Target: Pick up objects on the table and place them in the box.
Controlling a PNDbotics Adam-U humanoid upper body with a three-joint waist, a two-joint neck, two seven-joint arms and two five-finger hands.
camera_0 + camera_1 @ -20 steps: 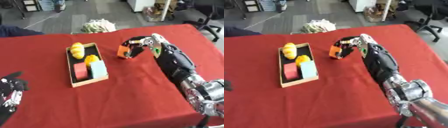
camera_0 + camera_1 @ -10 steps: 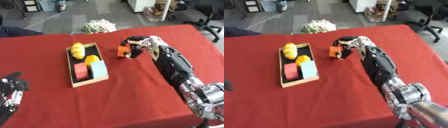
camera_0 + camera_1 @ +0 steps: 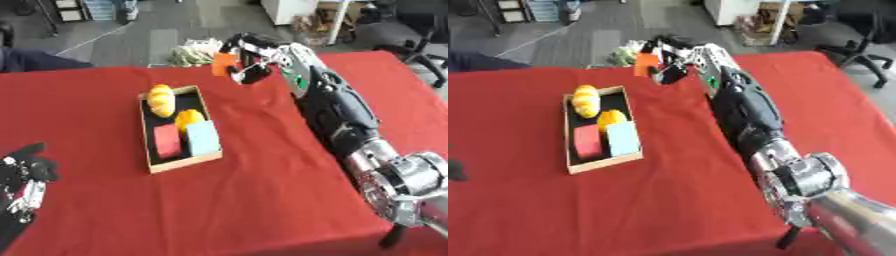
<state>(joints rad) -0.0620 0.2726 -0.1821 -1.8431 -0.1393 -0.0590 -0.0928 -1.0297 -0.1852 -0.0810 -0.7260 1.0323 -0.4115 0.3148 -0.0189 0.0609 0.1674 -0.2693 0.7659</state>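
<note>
Right hand (image 3: 254,60), fingers curled round an orange block (image 3: 225,64), has lifted it off the table (image 3: 262,200), so carrying it to the box (image 3: 179,160) comes next.

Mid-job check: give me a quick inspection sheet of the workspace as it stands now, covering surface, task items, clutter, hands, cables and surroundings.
Surface: table under a red cloth, flat, with slight wrinkles.
Job's things: wooden box left of centre, holding a yellow item at the far end, an orange round item, a red block and a light blue block. An orange block is in the right hand, held beyond the box's far right corner.
Clutter: nothing seen loose on the cloth.
Hands: right hand curled round the orange block; left hand idle at the lower left edge, fingers relaxed.
Cables: nothing seen.
Surroundings: grey floor, a pale bundle past the far edge, an office chair at upper right.
</note>
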